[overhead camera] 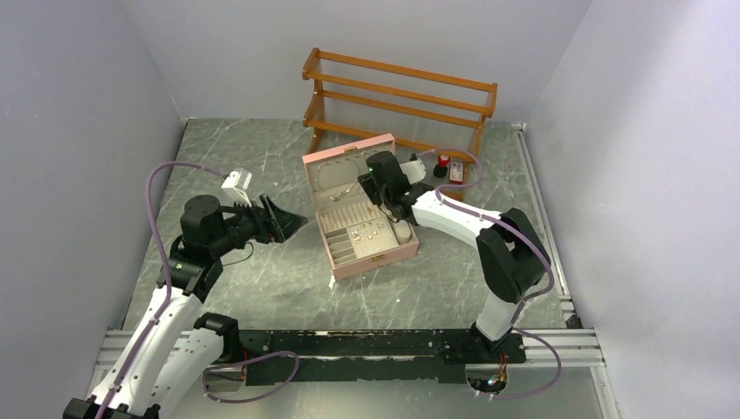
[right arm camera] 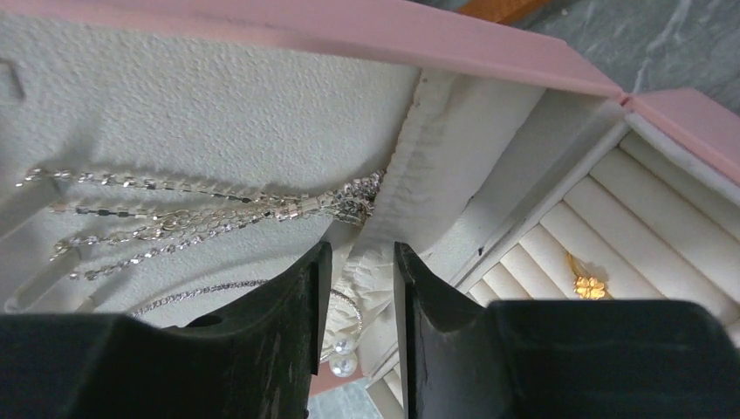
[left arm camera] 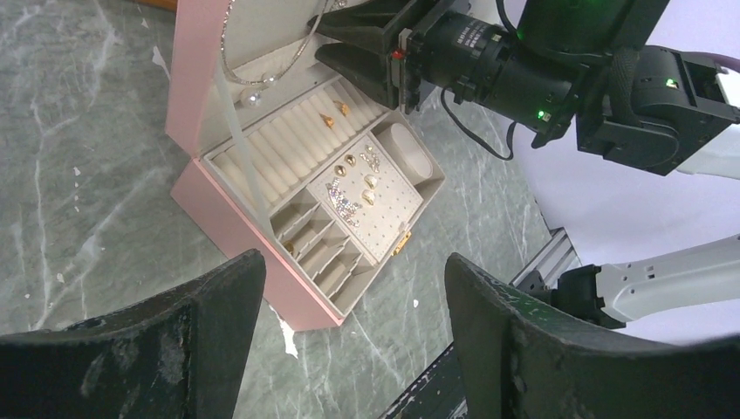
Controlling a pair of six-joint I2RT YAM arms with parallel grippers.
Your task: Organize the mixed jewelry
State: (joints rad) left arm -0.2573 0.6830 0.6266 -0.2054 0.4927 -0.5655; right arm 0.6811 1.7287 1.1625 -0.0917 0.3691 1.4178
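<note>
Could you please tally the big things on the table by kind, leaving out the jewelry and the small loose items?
Robot arms: 2
Pink jewelry box: 1
Wooden rack: 1
Total: 4

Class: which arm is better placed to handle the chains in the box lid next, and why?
Right: its hand is at the lid, just beside the chains. The left hand hovers open, away from the box.
</note>
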